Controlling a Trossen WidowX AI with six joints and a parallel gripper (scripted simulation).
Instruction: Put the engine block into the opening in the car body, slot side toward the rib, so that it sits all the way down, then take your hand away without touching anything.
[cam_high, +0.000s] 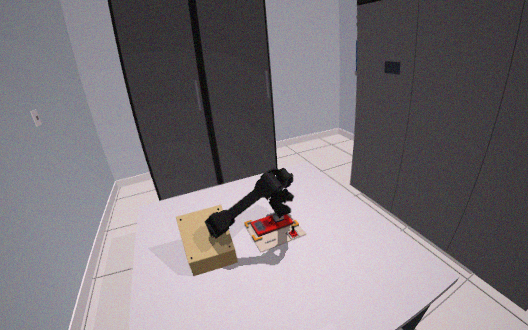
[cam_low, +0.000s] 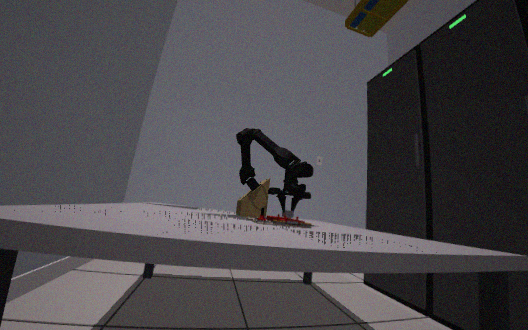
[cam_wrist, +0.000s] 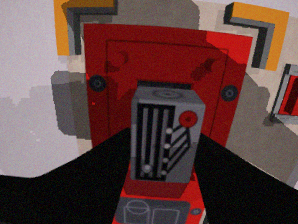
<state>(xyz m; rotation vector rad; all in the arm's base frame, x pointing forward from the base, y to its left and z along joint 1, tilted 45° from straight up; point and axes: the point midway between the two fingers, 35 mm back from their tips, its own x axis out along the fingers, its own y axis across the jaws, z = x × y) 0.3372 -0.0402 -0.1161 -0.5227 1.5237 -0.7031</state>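
The grey engine block (cam_wrist: 167, 137) (cam_low: 288, 213) has dark slots on its upper face and a round red cap. My gripper (cam_wrist: 162, 137) (cam_high: 278, 216) (cam_low: 288, 212) is shut on it, one dark finger at each side. The red car body (cam_wrist: 160, 60) (cam_high: 272, 228) lies flat below. The block stands over the opening (cam_wrist: 164, 85), whose dark far edge shows just beyond the block in the wrist view. The rest of the opening and the rib are hidden. How far the block's lower end reaches into the opening cannot be told.
Orange corner brackets (cam_wrist: 272, 30) (cam_high: 248, 224) stand around the car body on a pale board (cam_high: 262, 246). A small red part in a grey holder (cam_wrist: 289, 102) (cam_high: 293, 233) is beside it. A wooden block (cam_high: 192, 235) (cam_low: 251, 205) stands at the arm's base.
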